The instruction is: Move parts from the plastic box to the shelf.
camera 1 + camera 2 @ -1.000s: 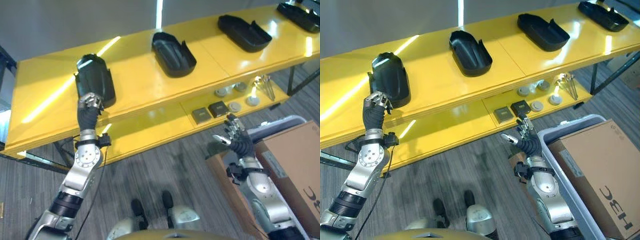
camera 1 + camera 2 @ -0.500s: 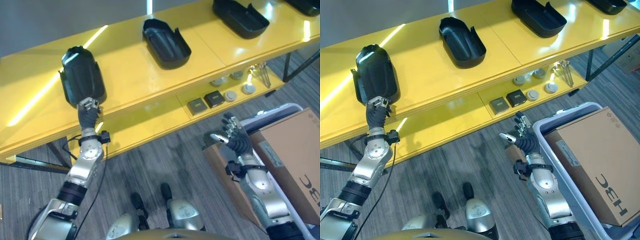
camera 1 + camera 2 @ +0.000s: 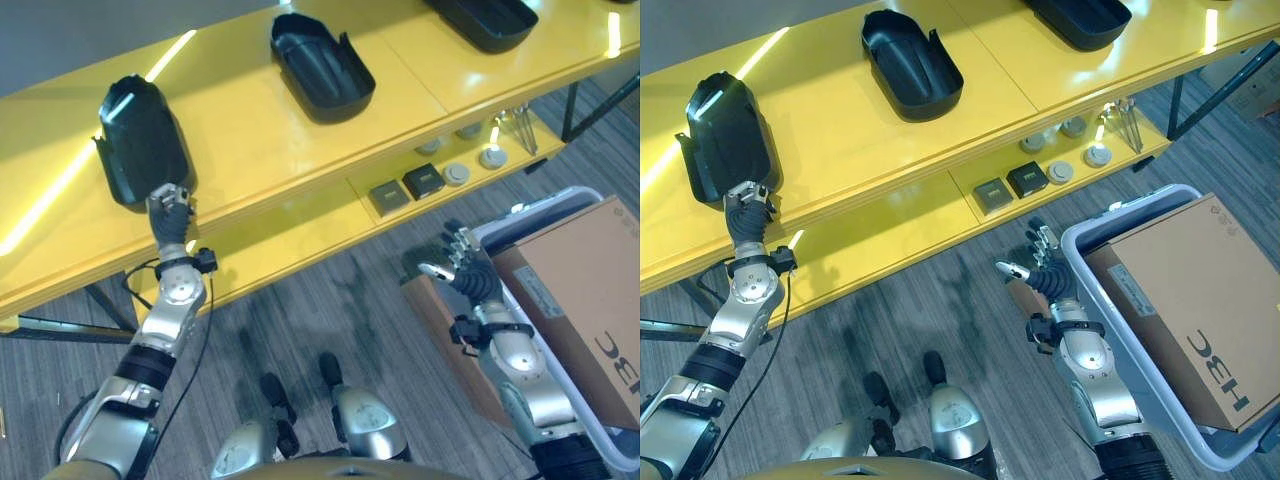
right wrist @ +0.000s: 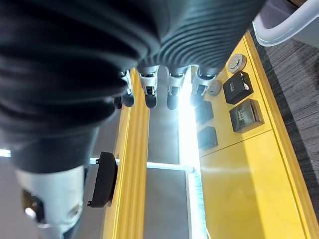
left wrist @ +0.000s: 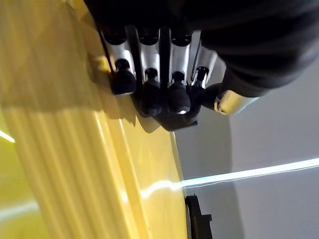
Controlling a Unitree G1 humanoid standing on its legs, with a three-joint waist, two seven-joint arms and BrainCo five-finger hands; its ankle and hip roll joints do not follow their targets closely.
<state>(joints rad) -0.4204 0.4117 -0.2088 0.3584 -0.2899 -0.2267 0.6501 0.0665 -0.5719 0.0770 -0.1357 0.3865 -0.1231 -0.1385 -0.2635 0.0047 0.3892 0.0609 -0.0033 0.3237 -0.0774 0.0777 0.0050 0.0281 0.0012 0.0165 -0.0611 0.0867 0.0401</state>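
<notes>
Left hand (image 3: pixel 170 208) at the shelf's (image 3: pixel 260 130) front edge, fingers curled round the near end of a black part (image 3: pixel 138 140) lying on the top. Further along the top, a second black part (image 3: pixel 320 66), then a third (image 3: pixel 480 15). Small pieces (image 3: pixel 405 188) on the lower shelf. Right hand (image 3: pixel 462 272) open above the floor, fingers spread, holding nothing, just beside the plastic box (image 3: pixel 1150 330) with a carton (image 3: pixel 1185 300) inside.

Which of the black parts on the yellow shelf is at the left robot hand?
The leftmost black part, lying dome-side up. The left robot hand is at its near end; the others lie open side up.
</notes>
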